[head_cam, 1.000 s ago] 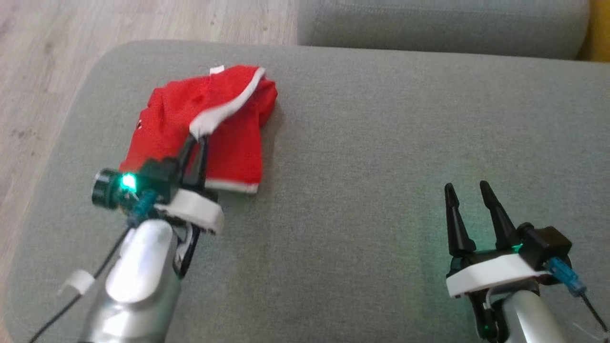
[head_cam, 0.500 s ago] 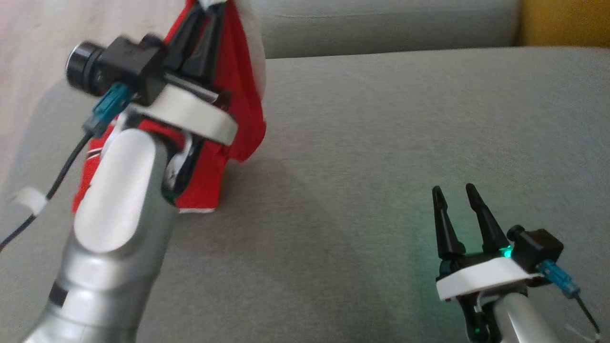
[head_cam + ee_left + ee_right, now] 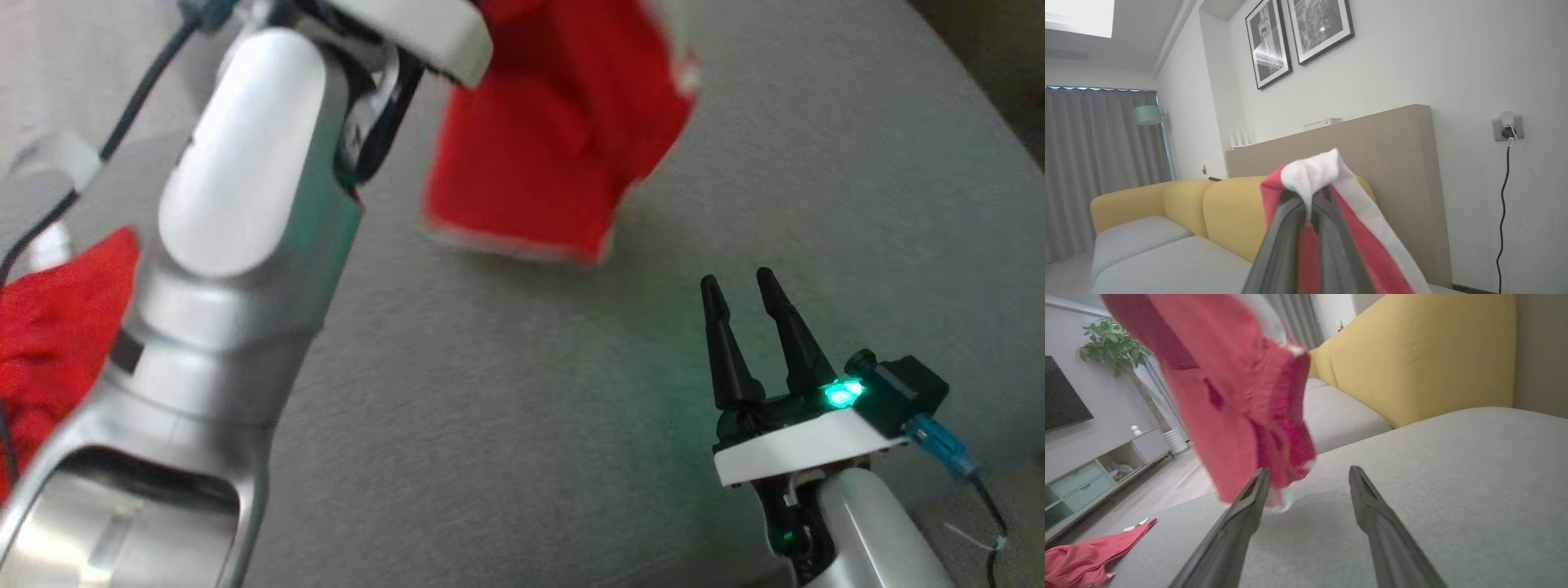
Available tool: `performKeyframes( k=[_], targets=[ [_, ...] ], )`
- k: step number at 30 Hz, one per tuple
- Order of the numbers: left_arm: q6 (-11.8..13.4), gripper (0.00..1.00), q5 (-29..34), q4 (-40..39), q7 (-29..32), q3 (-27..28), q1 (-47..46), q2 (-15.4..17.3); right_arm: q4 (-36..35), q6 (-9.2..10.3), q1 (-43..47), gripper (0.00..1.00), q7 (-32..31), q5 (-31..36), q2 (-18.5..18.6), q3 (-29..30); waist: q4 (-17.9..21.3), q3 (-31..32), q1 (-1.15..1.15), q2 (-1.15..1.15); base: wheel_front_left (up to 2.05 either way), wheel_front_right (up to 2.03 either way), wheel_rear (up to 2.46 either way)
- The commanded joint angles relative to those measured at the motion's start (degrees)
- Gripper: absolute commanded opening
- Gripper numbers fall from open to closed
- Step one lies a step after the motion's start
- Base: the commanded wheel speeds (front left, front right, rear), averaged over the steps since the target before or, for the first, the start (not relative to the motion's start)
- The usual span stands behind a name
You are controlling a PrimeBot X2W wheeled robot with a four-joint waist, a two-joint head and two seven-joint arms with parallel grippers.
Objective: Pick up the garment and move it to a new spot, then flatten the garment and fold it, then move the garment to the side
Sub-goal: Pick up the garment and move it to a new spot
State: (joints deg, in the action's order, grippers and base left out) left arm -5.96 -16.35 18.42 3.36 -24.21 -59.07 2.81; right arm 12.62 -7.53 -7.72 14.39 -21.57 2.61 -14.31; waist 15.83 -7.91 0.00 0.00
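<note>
Okay, the grey sofa seat (image 3: pixel 531 425) spreads wide under both my arms, and the right wrist camera gives me a yellow backrest (image 3: pixel 1425 355) rising beyond it. Big in the head view is my left forearm (image 3: pixel 237 204), silver and pale, raised high at the left and running off the top edge. From up there hangs the red garment (image 3: pixel 555 147), red cloth with white trim, bunched and blurred. It dangles in the air over the middle of the seat, ahead of my right arm and to its left. Its lowest hem sits close to the cushion with a shadow beneath; I cannot tell whether it brushes the fabric. A second red cloth (image 3: pixel 57 351) lies crumpled low at the far left, beyond my left arm, well apart from the hanging one. Now the right end effector (image 3: pixel 737 279): low at the right, just over the seat, fingers pointing up the view and spread apart with nothing between them. On its own camera, the garment's bottom edge hangs just past the fingertip at that view's left. A green light (image 3: pixel 841 394) glows at its base. Left end effector (image 3: pixel 1308 204), on its wrist camera: two dark fingers pressed together, clamped on the garment's white band. The band puffs out above the tips while red cloth drapes down the right side of the fingers.
</note>
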Motion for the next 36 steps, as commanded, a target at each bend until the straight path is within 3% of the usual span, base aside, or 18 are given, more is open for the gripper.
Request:
performKeyframes(
  k=[1, 2, 3, 4, 5, 12, 19, 25, 29, 30, 36],
  targets=[
    [0.51, 0.0, 0.52, 0.45, -1.03, 1.16, -4.52, 0.98, -2.45, 0.04, -2.2, 1.0, 0.61, -0.68, 0.27, -1.79, 5.16, -2.87, 0.0, 0.0, 0.0, 0.0, 0.0],
    [0.44, 0.0, 0.68, 2.11, -1.46, 0.56, -5.38, 0.86, -2.65, 0.04, -2.19, 1.0, 0.61, -0.92, 0.27, -1.94, 5.8, -3.21, 0.0, 0.0, 0.0, 0.0, 0.0],
    [0.29, 0.14, 0.6, 3.85, -1.66, -0.15, -5.96, 0.74, -2.81, 0.04, -2.17, 1.0, 0.61, -1.13, 0.27, -2.05, 6.31, -3.53, 0.0, 0.0, 0.0, 0.0, 0.0],
    [0.09, 0.69, 0.41, 5.48, -1.89, -0.99, -6.38, 0.63, -2.96, 0.04, -2.16, 1.0, 0.61, -1.33, 0.27, -2.11, 6.68, -3.86, 0.0, 0.0, 0.0, 0.0, 0.0],
    [-0.09, 1.0, 0.34, 6.99, -2.15, -1.86, -6.67, 0.55, -3.13, 0.04, -2.21, 1.0, 0.61, -1.49, 0.27, -2.21, 7.0, -4.2, 0.0, 0.0, 0.0, 0.0, 0.0],
    [-1.27, 1.0, -0.33, 14.55, -3.15, -8.54, -6.49, 0.76, -3.95, 0.04, -2.53, 1.0, 0.61, -1.99, 0.27, -1.6, 6.0, -5.72, 0.0, 0.0, 0.0, 0.0, 0.0],
    [-1.42, 1.0, -1.58, 16.57, -8.03, -10.3, -4.54, 3.39, -3.35, 0.04, -3.09, 1.0, 0.61, -0.24, 0.27, 0.51, 0.07, -4.19, 0.0, 0.0, 0.0, 0.0, 0.0],
    [0.16, 1.0, -1.93, 15.77, -12.4, -9.87, 1.88, 5.83, -2.64, 0.04, -2.09, 1.0, 0.61, 1.94, 0.27, 3.3, -5.65, -1.25, 0.0, 0.0, 0.0, 0.0, 0.0],
    [3.78, 1.0, -3.06, 12.43, -15.86, -8.74, 13.04, 8.28, -1.88, 0.04, -0.41, 1.0, 0.61, 3.87, 0.27, 6.64, -11.32, 1.42, 0.0, 0.0, 0.0, 0.0, 0.0],
    [3.78, 1.0, -3.06, 12.43, -15.86, -8.74, 13.04, 8.28, -1.88, 0.04, -0.41, 1.0, 0.61, 3.87, 0.27, 6.64, -11.32, 1.42, 0.0, 0.0, 0.0, 0.0, 0.0],
    [9.29, 1.0, -4.38, 5.13, -17.93, -6.62, 28.97, 10.67, -1.27, 0.04, 1.14, 1.0, 0.61, 5.51, 0.27, 8.94, -15.3, 3.05, 0.0, 0.0, 0.0, 0.0, 0.0]
  ],
)
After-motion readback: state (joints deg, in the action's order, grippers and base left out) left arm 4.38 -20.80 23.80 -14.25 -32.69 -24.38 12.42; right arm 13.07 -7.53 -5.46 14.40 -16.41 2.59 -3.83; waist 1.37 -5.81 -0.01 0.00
